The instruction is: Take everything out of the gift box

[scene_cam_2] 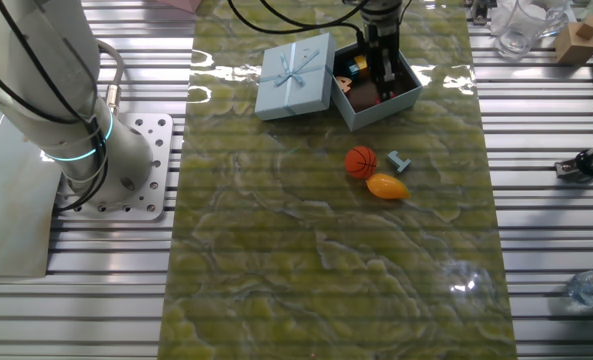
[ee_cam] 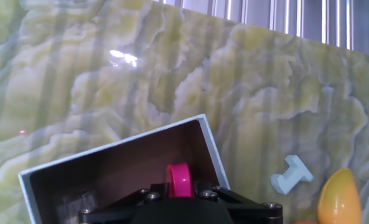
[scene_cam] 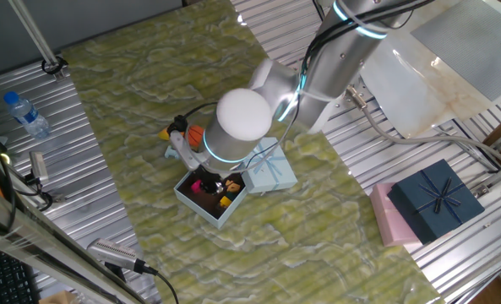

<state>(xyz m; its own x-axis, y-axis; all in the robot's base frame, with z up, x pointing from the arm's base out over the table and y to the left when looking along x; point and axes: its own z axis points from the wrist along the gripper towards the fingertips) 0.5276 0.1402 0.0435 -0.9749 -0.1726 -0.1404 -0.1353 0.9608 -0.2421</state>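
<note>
The pale-blue gift box (scene_cam: 201, 205) (scene_cam_2: 381, 108) (ee_cam: 109, 152) stands open on the green mat, with its bowed lid (scene_cam: 271, 169) (scene_cam_2: 294, 75) lying beside it. My gripper (scene_cam: 209, 181) (scene_cam_2: 381, 75) (ee_cam: 179, 186) reaches down into the box, and its jaws are closed against a magenta piece (ee_cam: 179, 177). Small yellow and orange bits (scene_cam: 225, 201) (scene_cam_2: 348, 72) lie inside the box. Out on the mat are an orange basketball (scene_cam_2: 361, 161) (scene_cam: 196, 134), a yellow-orange mango (scene_cam_2: 387, 186) (ee_cam: 340, 196) and a pale-blue T-shaped piece (scene_cam_2: 400, 161) (ee_cam: 292, 174).
A navy box with a bow (scene_cam: 432, 198) sits on a pink box (scene_cam: 385, 221) to one side of the mat. A water bottle (scene_cam: 26, 114) (scene_cam_2: 591, 285), glass cups (scene_cam_2: 521, 25) and a wooden block (scene_cam_2: 576, 38) stand on the metal table. The arm's base (scene_cam_2: 96, 150) is beside the mat.
</note>
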